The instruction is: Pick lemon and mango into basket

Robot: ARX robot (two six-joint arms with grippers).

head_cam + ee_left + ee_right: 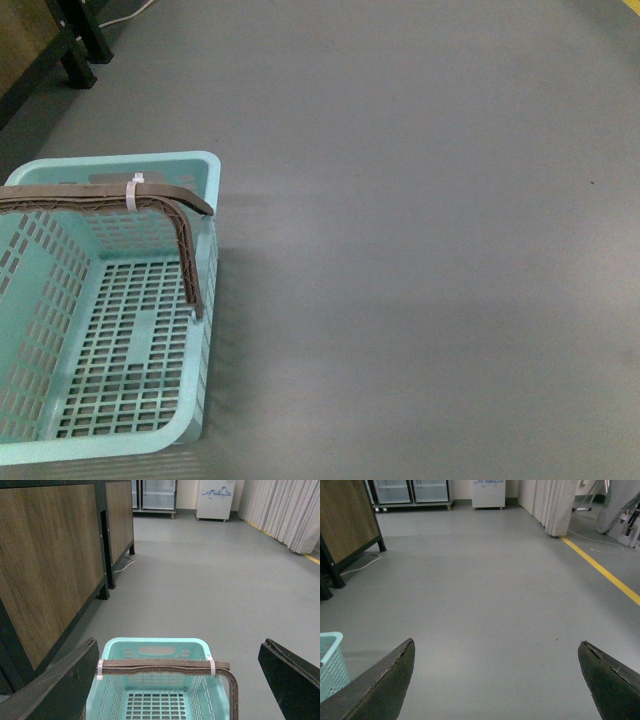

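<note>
- Two grippers on my wrist feeds: the left gripper [178, 645] has its fingers spread wide apart.
- The right gripper [496, 643] is just as wide, over the grey floor [485, 580].
- The basket [130, 235] sits on the floor, front-left, below the left gripper.
- Its brown handle [188, 250] stands up across it, with a white zip tie [134, 192] on it.

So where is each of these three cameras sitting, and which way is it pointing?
Front view: on the robot's body, looking down at the basket and grey floor; no arm shows.
Left wrist view: on the left arm, facing wooden cabinets over the basket; open left claw shows.
Right wrist view: on the right arm, facing along the floor; open right claw shows.
Shared: all three show the basket.
</note>
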